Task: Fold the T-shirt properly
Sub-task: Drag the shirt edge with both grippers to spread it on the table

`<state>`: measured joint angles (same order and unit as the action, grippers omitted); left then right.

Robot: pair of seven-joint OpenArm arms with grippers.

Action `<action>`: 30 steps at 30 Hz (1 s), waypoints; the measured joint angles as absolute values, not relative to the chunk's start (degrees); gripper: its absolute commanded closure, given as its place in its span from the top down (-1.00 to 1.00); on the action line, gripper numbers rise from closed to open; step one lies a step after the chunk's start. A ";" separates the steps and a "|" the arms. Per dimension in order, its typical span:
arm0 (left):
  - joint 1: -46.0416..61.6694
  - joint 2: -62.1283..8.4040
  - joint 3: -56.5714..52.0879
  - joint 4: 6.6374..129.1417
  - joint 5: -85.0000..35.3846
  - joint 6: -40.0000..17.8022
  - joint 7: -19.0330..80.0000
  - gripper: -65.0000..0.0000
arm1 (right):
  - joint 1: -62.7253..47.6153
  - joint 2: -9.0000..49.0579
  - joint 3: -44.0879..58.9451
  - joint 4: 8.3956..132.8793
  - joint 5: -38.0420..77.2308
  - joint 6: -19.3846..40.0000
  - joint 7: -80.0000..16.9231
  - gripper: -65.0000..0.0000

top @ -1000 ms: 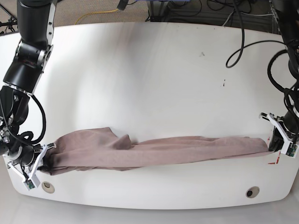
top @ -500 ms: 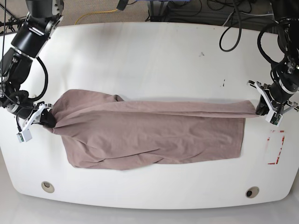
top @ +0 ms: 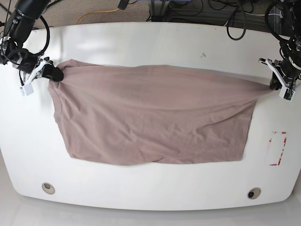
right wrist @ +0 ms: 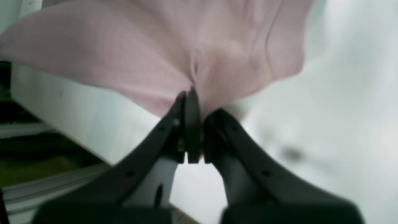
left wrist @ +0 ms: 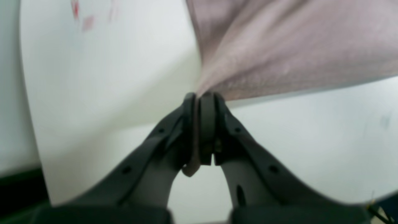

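Note:
The mauve-brown T-shirt is stretched wide across the white table, held up by two corners along its far edge. On the base view's right, my left gripper is shut on one corner; in the left wrist view the cloth fans out from the pinched fingertips of that gripper. At the base view's left, my right gripper is shut on the other corner, and the fabric spreads away from this gripper in its wrist view. The shirt's near edge lies on the table.
Red marks sit on the table at the right, near the shirt's lower corner. Two round holes are near the front edge. Cables hang behind the table's far edge.
Both grippers have moved from the table's front toward its far side, still holding the corners. The shirt has been pulled from a bunched strip into a broad spread sheet.

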<state>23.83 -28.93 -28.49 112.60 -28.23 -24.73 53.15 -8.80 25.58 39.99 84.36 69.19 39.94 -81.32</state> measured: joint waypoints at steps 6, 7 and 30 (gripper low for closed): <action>29.91 -26.81 -30.26 112.99 -29.15 -25.10 52.77 -1.00 | -14.00 26.09 39.72 84.49 73.38 39.88 -80.88 -1.00; 30.28 -26.70 -31.03 112.77 -28.23 -25.04 53.65 -1.00 | -14.44 26.44 39.70 84.47 73.17 39.92 -81.14 -1.00; 13.19 -30.02 -23.20 111.46 -22.35 -24.80 53.15 -1.00 | 6.11 24.75 33.82 59.70 63.37 39.88 -80.77 -0.96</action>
